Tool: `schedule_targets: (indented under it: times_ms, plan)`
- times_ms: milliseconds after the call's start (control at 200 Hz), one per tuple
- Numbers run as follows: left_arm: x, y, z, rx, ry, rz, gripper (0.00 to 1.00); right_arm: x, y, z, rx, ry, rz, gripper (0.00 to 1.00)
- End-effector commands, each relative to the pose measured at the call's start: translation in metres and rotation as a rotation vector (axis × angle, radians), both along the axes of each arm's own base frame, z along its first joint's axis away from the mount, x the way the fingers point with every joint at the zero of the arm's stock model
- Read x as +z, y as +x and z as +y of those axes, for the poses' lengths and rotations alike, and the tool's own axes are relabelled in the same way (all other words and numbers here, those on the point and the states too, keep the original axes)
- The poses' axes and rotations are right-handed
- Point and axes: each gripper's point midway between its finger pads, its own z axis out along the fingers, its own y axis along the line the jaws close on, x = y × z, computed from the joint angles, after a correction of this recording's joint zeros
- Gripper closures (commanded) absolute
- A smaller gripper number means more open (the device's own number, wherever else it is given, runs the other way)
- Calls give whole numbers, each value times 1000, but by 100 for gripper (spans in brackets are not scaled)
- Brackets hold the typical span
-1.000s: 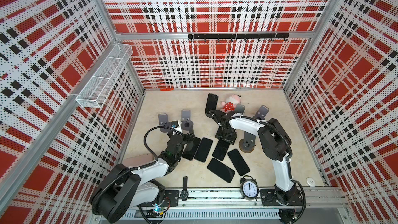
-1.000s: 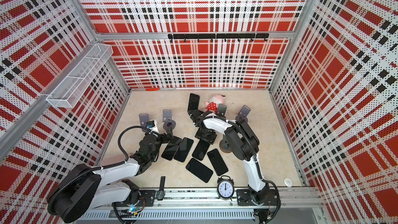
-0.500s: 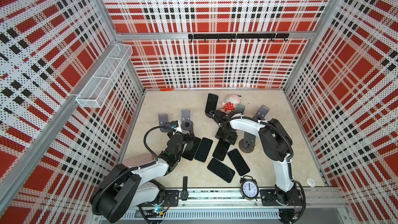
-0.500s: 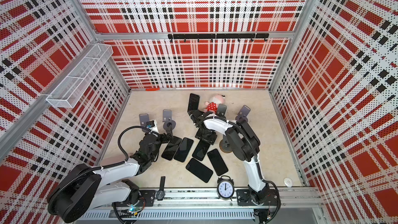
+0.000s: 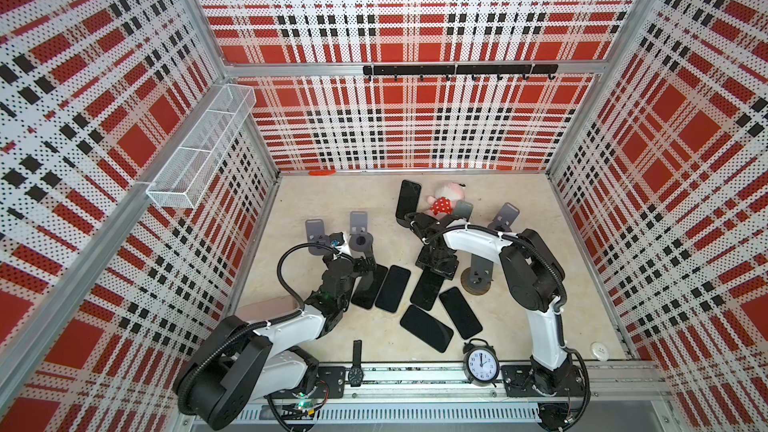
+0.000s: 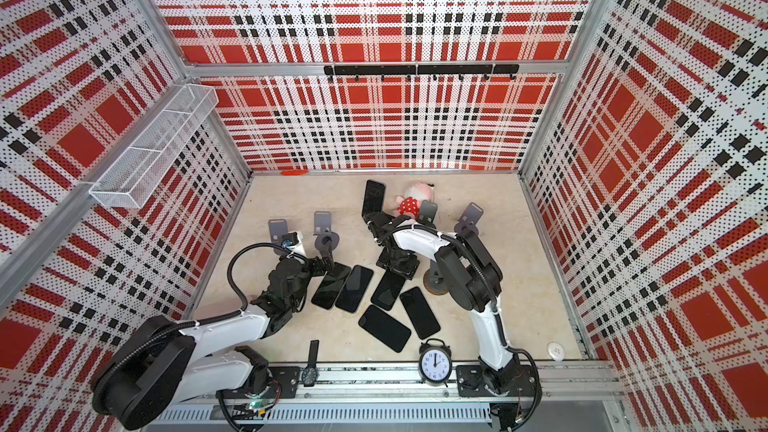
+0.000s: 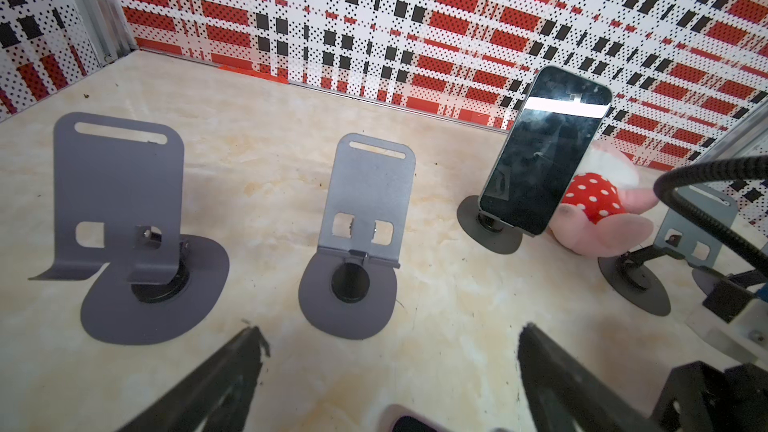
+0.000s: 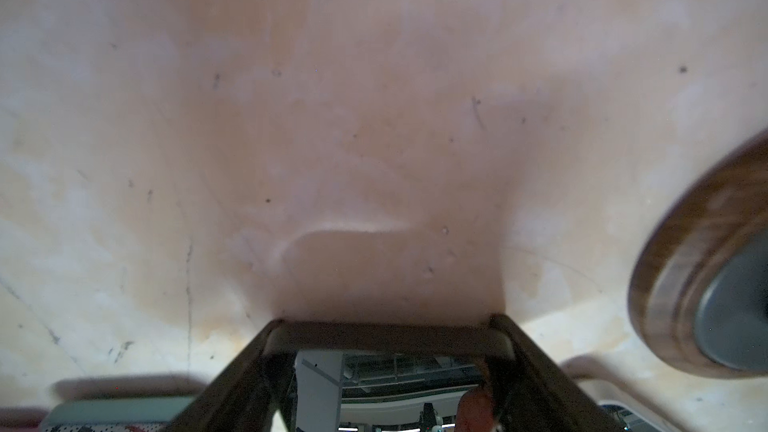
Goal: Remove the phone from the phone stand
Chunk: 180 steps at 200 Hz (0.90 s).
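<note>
- Locate the right gripper [image 5: 437, 264] near the middle of the table [image 5: 316, 209], pointing down at the far end of the gripped phone [image 5: 428, 292].
- In the right wrist view, note both fingers [image 8: 237, 376] set against the long edges of the gripped phone, with no gap visible; read the claw as fairly wide, about the width of that phone.
- Find the gripped phone lying flat on the table, off every stand, screen up and dark.
- Locate the left gripper [image 7: 390, 332] well above the table, claw spread wide, nothing between the fingers.
- Ahead of the left gripper, note two empty stands [image 7: 365, 201] side by side, each on a round base.
- Count four loose phones [image 5: 392, 288], all flat with dark screens: two side by side next to the left gripper, two nearer the front edge, just beside the gripped phone.
- Locate the upright phone [image 5: 408, 200] at the back of the table, leaning tilted on the rear stand [image 7: 467, 218], screen dark.
- Note the plush toy [image 5: 446, 202] just beside the upright phone; touching or apart cannot be told.
- Note the wooden disc [image 5: 478, 284] just beside the right gripper, carrying a further stand with no phone on it.
- Find the alarm clock [image 5: 481, 363] and the wristwatch [image 5: 356, 367] at the table's front edge, well apart from each other.
</note>
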Motion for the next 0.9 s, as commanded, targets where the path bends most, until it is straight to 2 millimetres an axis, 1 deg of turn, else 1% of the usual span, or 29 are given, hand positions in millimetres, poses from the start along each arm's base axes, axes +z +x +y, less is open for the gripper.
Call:
schedule_targets:
  times_ms: [0,105,215,291,386,461,551,596,671,696,726,812,897]
  plan:
    - [7,6,2,15,-11,-13,2,-9,-12,-9,-11,-32,31,20]
    - [7,7,-3,-7,-15,-9,2,-10,-12,-9,-11,-35,34,20]
    - [6,7,1,13,-10,-10,2,-9,-11,-8,-8,-38,27,20]
    - [7,7,-1,0,-16,-9,2,-7,-10,-8,-3,-48,17,20]
    - [6,7,1,9,-11,-10,2,-1,-8,-5,-2,-41,5,20]
    - [8,7,0,5,-15,-12,2,9,-7,-5,1,-52,-17,20]
    - [12,6,-9,-38,-41,-12,2,32,1,0,13,-62,-86,18]
    - [14,4,-9,-45,-45,-17,2,45,5,2,13,-63,-122,17]
    - [14,3,-6,-34,-36,-23,2,67,10,3,6,-52,-191,15]
    - [13,4,-6,-34,-27,-23,2,74,14,-1,-2,-63,-227,15]
    - [12,4,-8,-50,-16,-24,2,84,17,-2,-10,-54,-256,15]
    - [16,7,-19,-90,-18,-28,2,118,26,-5,-31,-28,-363,15]
    - [27,8,-30,-111,-29,-52,2,156,35,-17,-60,-34,-489,16]
